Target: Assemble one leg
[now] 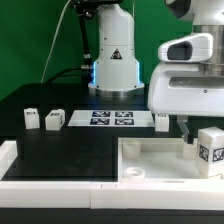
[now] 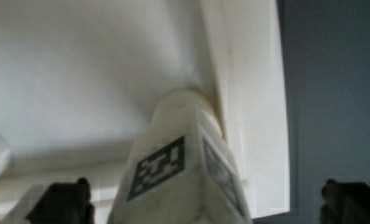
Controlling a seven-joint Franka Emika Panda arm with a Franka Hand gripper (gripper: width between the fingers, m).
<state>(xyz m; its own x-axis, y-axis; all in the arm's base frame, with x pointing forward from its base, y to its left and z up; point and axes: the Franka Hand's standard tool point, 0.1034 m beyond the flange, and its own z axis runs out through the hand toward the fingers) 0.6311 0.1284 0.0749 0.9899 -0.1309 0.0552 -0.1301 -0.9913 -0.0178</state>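
A leg (image 1: 210, 150), a small white block with a black-and-white tag, stands upright at the exterior view's right end of the large white tray (image 1: 150, 165). My gripper (image 1: 186, 128) hangs just above and behind it. In the wrist view the leg (image 2: 178, 160) sits between my gripper's (image 2: 203, 205) two dark fingertips (image 2: 65, 203), with a gap on each side, so the jaws are open and not touching it. The tray's raised wall (image 2: 244, 60) runs beside the leg. Three more legs stand on the black table: two (image 1: 31, 119) (image 1: 54, 121) at the left, one (image 1: 162, 121) near the arm.
The marker board (image 1: 112, 118) lies flat on the black table in front of the robot base (image 1: 113, 70). The tray's front rim (image 1: 60, 185) runs along the near edge. A green curtain stands behind.
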